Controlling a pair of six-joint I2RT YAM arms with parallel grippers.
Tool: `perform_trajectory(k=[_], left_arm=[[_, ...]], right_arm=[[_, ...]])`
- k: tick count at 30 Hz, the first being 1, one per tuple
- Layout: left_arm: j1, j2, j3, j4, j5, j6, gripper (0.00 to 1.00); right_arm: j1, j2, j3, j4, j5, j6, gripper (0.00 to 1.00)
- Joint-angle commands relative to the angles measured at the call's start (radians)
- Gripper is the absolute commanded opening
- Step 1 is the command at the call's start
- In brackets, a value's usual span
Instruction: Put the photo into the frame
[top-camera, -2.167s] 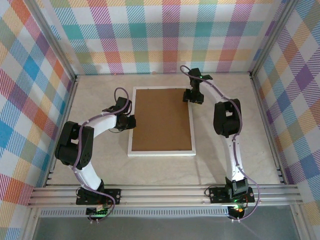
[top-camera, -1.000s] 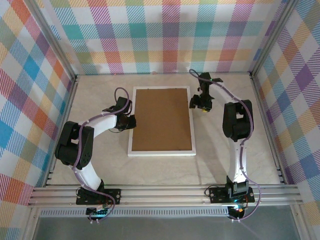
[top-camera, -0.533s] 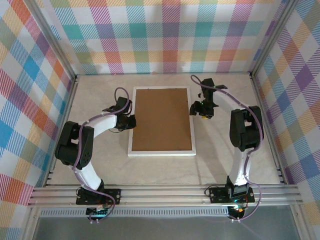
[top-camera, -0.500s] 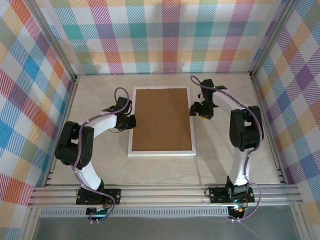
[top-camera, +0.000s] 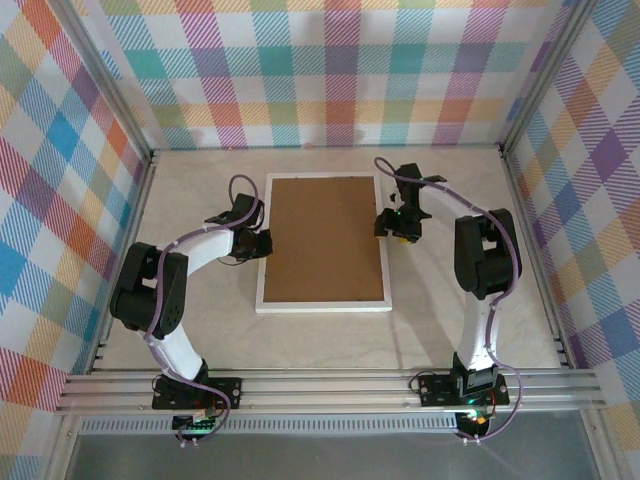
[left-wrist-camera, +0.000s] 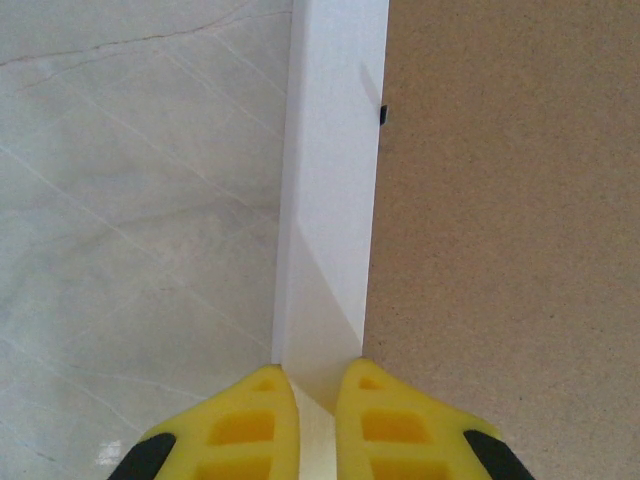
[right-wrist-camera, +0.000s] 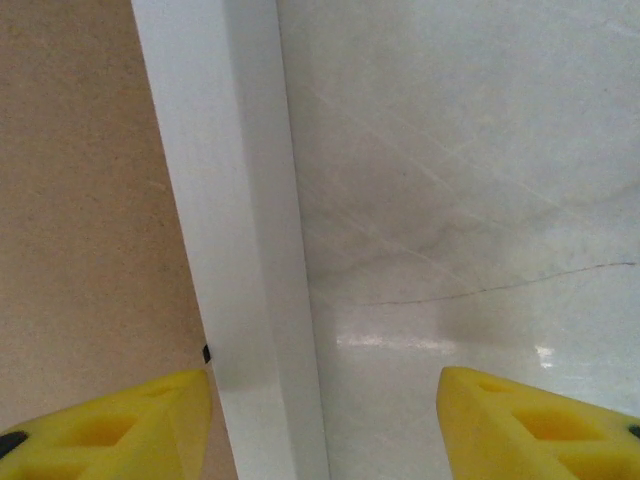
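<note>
**Position.** The frame (top-camera: 322, 304) lay face down at mid-surface (top-camera: 420, 325), with the brown backing board (top-camera: 322, 235) seated inside its white border. Whether the photo was under the board could not be determined.

**Jaws.** The left gripper (left-wrist-camera: 316, 378) sat on the frame's left rail with its jaws almost together. Whether they pinched the rail's edge or merely rested on it could not be told. The right gripper (right-wrist-camera: 325, 385) hung above the right rail with its jaws well apart, one finger over the board and the other over bare surface.

**Hazards, as judged.**
- If the right jaws closed where they stood, the fingers would likely pinch the rail, not the board.
- The surface looked smooth. A push from one side alone could slide or rotate the frame out from under the other gripper.
- The left contact looked narrow, so a lift from there could slip off the rail.
- Tipping the frame with the board unsecured could spill the board and whatever lay beneath it, and a drop could crack the pane.
- A small black tab (left-wrist-camera: 383, 116) at the board's edge could snag a finger.

**Count.** One frame. One backing board. Two arms, each with one pair of jaws. Two black tabs, one seen at each long rail.
</note>
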Motion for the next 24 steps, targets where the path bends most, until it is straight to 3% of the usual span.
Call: perform_trajectory(k=[1,13,24], left_arm=[[-0.027,0.011,0.003,-0.066,0.044,-0.003,0.0],[-0.028,0.011,0.001,-0.067,0.043,-0.003,0.0],[-0.027,0.009,-0.003,-0.063,0.045,-0.003,0.0]], right_arm=[[0.005,0.015,-0.004,-0.001,0.014,0.018,0.62],[0.005,-0.006,0.038,-0.031,0.082,0.005,0.62],[0.017,0.057,0.009,0.013,0.008,0.028,0.62]])
